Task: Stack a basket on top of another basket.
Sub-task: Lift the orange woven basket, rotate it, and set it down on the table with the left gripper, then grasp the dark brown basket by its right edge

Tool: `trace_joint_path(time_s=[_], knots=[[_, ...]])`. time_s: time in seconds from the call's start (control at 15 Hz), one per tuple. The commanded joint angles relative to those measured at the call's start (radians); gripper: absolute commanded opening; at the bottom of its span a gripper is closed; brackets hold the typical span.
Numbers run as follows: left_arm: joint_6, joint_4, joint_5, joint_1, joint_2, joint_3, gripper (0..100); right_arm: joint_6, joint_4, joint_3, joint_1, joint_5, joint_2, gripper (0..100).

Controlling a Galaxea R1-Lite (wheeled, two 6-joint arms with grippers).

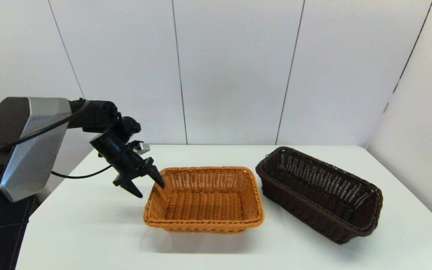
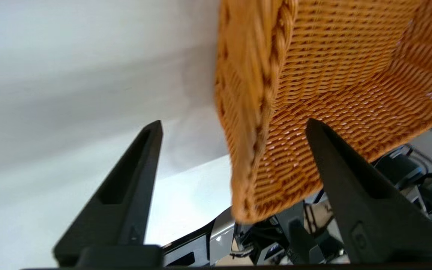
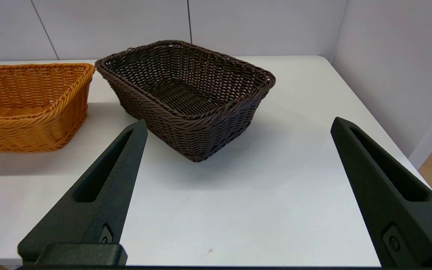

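**Left arm letting go of the orange basket, dark one untouched**

From where I stood, the two baskets sat side by side on the white table [image 1: 88, 225], near each other but not touching. The orange-tan basket [image 1: 204, 200] lay toward the middle, square to the table edge. The dark brown basket [image 1: 319, 193] rested to its right, turned at an angle, with nothing inside it and nothing stacked on either.

The left gripper [image 1: 150, 185] hung at the left short end of the orange-tan basket [image 2: 313, 93], its jaws spread apart and holding nothing. One finger pointed down outside the braided rim [image 2: 276, 56] and the other reached in over the wall, so the rim sat between them; I could not tell whether either finger touched the weave.

The right gripper [image 3: 238, 127] waited raised at the near side of the table, jaws likewise released and empty, looking across at the dark brown basket [image 3: 186, 93], well apart from it.

It looked to me like the release-and-withdraw step, with the stacking itself not yet done. Curiously, the arm at work was lined up on the orange basket rather than the dark one. The next move, I judged, called for the jaws to draw clear of that rim wall and the arm to back away, leaving the basket where it stood.
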Motion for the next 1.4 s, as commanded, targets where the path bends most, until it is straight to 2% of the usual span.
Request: trace_joint_path(time_s=[0.07,0.4,0.47,0.53,0.8,1.13,1.4], knots=[[0.048,0.004,-0.002,0.1,-0.168,0.0,100,0.0,0.0,0.0,0.001,0.0,0.001,100],[0.014,-0.009,0.023,0.205,-0.457,0.012,100,0.0,0.0,0.0,0.0,0.0,0.001,100],[-0.016,-0.009,0.078,0.222,-0.593,0.043,100,0.0,0.0,0.0,0.001,0.0,0.001,100],[-0.016,-0.01,0.087,0.23,-0.705,0.089,100,0.0,0.0,0.0,0.001,0.0,0.001,100],[-0.002,-0.009,0.119,0.236,-1.116,0.224,100,0.0,0.0,0.0,0.0,0.0,0.001,100],[-0.006,-0.009,0.129,0.236,-1.5,0.438,100,0.0,0.0,0.0,0.0,0.0,0.001,100],[0.021,-0.007,0.175,0.224,-1.799,0.624,100,0.0,0.0,0.0,0.0,0.0,0.001,100]])
